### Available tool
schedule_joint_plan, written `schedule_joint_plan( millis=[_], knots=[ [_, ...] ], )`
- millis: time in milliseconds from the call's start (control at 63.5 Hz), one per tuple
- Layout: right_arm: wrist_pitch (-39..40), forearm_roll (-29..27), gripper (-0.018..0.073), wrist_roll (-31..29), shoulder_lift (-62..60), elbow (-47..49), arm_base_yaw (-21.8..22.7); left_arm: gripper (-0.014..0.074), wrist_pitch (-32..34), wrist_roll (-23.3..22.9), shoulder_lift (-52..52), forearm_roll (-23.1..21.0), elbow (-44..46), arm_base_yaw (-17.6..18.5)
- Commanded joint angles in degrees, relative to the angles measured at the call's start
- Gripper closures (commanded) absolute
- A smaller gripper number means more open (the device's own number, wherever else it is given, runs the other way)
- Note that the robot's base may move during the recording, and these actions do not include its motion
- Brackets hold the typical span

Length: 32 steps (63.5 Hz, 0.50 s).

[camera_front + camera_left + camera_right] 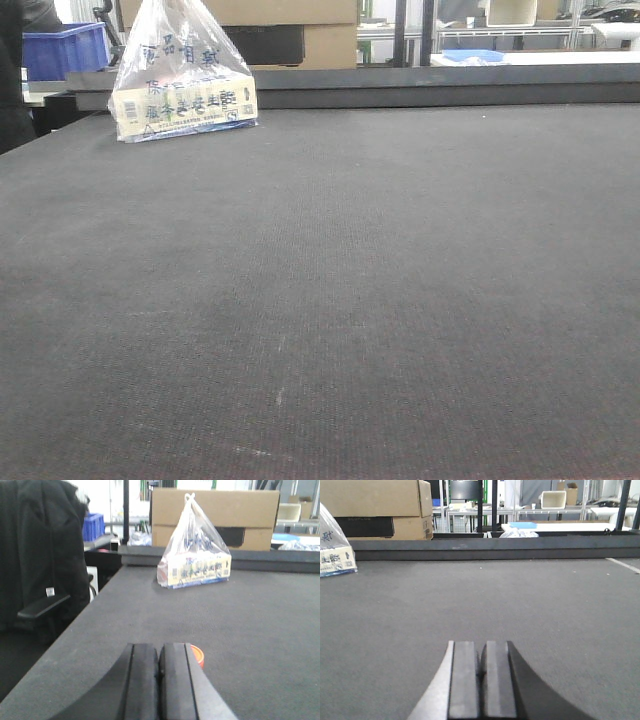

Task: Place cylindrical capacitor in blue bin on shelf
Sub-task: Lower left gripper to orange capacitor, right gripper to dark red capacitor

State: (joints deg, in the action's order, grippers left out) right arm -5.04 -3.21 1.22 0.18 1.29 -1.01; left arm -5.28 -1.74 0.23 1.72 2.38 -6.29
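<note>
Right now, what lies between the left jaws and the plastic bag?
In the left wrist view, an orange round thing sits just past the shut jaws of the left gripper; beyond it, only bare dark mat to the plastic bag.

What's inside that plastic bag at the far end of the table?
A cream box with blue printed characters lies at the bottom of the clear bag. Whether anything sits above it I cannot tell; the bag's blue print obscures that part. The box's contents are hidden.
</note>
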Motion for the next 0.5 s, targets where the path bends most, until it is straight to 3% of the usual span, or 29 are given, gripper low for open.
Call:
schedule_joint_plan(
  millis=[0, 221, 410, 489],
  knots=[
    [-0.46, -0.27, 0.0721, -0.01, 0.52, 3.22, -0.15, 0.0708, -4.19, -0.15, 1.83, -1.09, 5.24, 0.2],
    [-16.74, 1.58, 0.0721, -0.01, 12.43, 20.36, -0.15, 0.0708, -16.03, 0.2, 17.61, -0.96, 22.93, 0.2],
    [-31.7, 1.58, 0.0721, -0.01, 30.15, 34.74, -0.15, 0.0708, -32.03, 0.2, 36.65, -0.96, 38.11, 0.2],
    [-35.58, 1.58, 0.0721, -0.01, 37.83, 39.88, -0.15, 0.0708, -35.25, 0.2, 43.69, -1.72, 43.37, 0.2]
  ],
)
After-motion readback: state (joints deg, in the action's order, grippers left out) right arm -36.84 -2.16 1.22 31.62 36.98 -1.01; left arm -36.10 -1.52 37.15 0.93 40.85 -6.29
